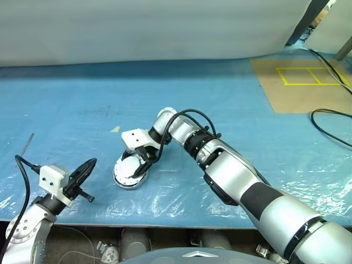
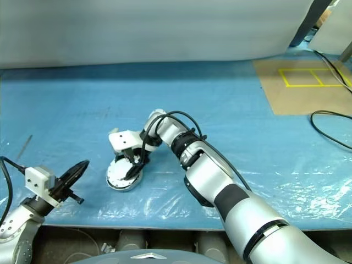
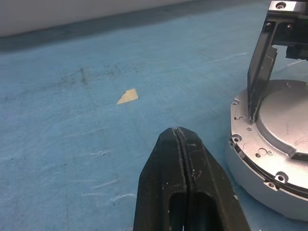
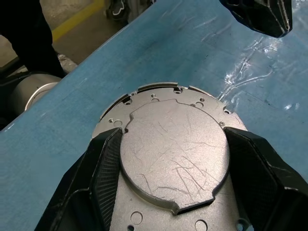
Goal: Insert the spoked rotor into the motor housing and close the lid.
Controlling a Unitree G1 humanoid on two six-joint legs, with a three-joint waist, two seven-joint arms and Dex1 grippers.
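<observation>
Closest to me, at the near left corner of the blue-covered table (image 1: 231, 99), my left gripper (image 1: 87, 166) hangs with its two black fingers pressed shut on nothing, pointing toward the work. Just beside it, near the table's front edge, sits the motor housing (image 1: 130, 171), a short round silver cup with a plain scratched metal lid (image 4: 174, 151) on top, ringed by small screw holes. No copper windings or spoked rotor are showing, so I judge the rotor is already inside and I'm on the lid-closing step.

My right gripper (image 1: 144, 159) reaches down over the housing with its fingers (image 4: 103, 168) spread wide, one on each side of the raised round plate of the lid; whether the pads actually bear on it I can't tell. The lid looks close to flat on the rim.

Next I'd need to press or turn it gently until it seats flush all round, keeping the housing from sliding on the slick plastic sheet.
</observation>
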